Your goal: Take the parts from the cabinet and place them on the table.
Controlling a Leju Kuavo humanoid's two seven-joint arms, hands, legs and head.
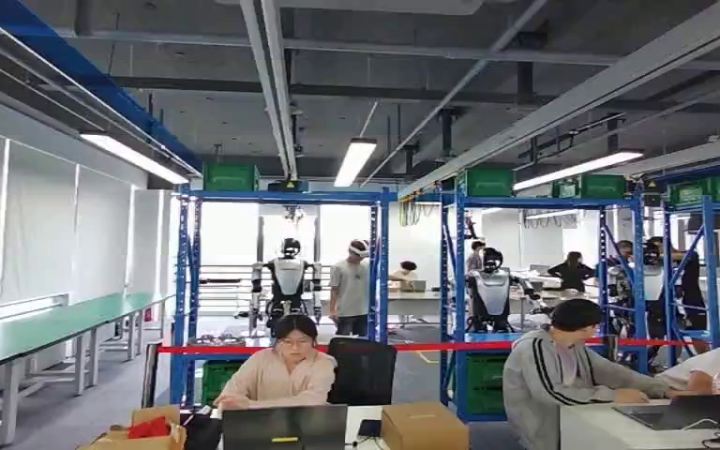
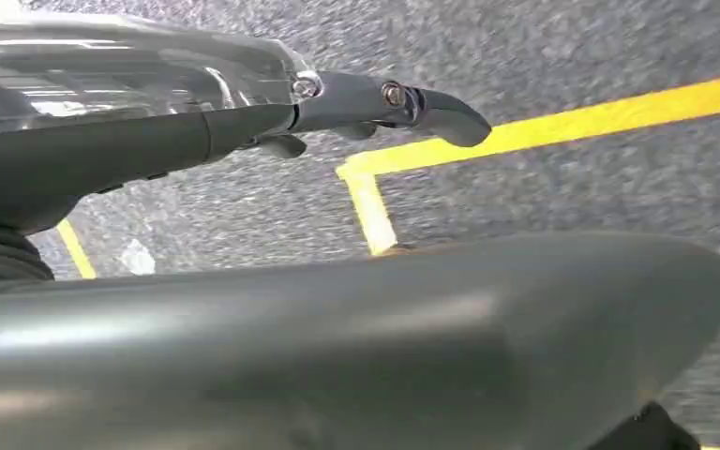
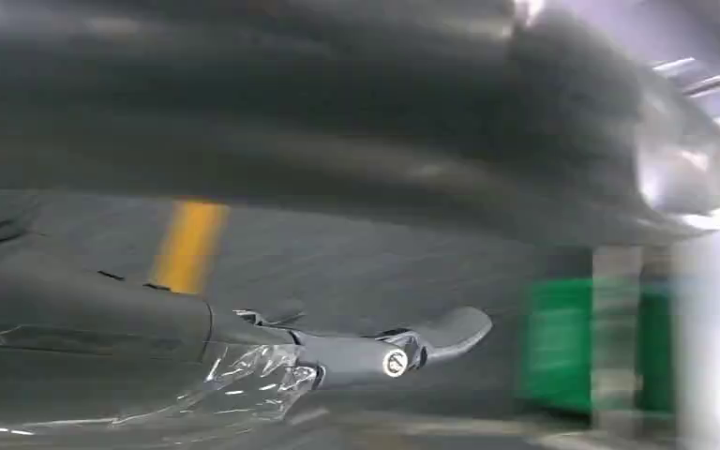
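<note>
In the head view three blue racks (image 1: 284, 281) are seen across the hall, left, middle and right, well apart from the robot. Five green crates (image 1: 230, 175) are counted along their tops and two more low down. The parts on their shelves are too small to be made out. Two other humanoid robots (image 1: 289, 281) are plainly seen behind the racks; a third at far right is less certain. A red tape (image 1: 403, 347) is stretched across the racks. Two people (image 1: 286, 367) are seated at near desks, each behind one of two laptops (image 1: 286, 427), and two cardboard boxes (image 1: 422, 427) lie beside them. One person with a headset (image 1: 349, 286) is standing further off. A long green table (image 1: 37, 328) runs along the left wall. The left hand (image 2: 272, 319) is held over a grey floor (image 2: 572, 206) marked with yellow lines (image 2: 600, 112). Its thumb and one dark finger (image 2: 431, 112) are spread apart, and a piece of clear plastic (image 2: 103, 66) lies against that finger; whether it is gripped cannot be told. The right hand (image 3: 244, 141) is blurred, with crinkled clear plastic (image 3: 253, 384) touching its outstretched finger (image 3: 450, 333), the grip likewise unclear, and one green crate (image 3: 562, 342) is seen beyond it.
</note>
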